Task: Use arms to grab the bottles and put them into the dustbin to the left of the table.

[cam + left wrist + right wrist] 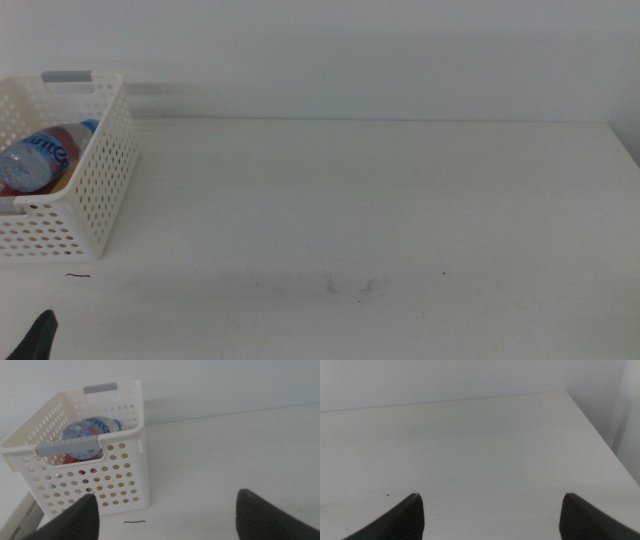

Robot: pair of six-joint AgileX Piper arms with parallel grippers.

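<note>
1. A white perforated plastic dustbin (95, 175) with grey handle strips is seen at the matte white table's (400, 200) left edge.
2. A crinkled clear water bottle (85, 435) with a blue-and-red label, lettering unreadable, lies inside it.
3. The left gripper (165, 515) is held wide apart and empty near the dustbin; the right gripper (490, 517) likewise, over bare tabletop.

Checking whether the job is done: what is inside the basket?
The basket holds a clear water bottle lying on top, with something red under it. Anything deeper is hidden by the bottle and walls.
</note>
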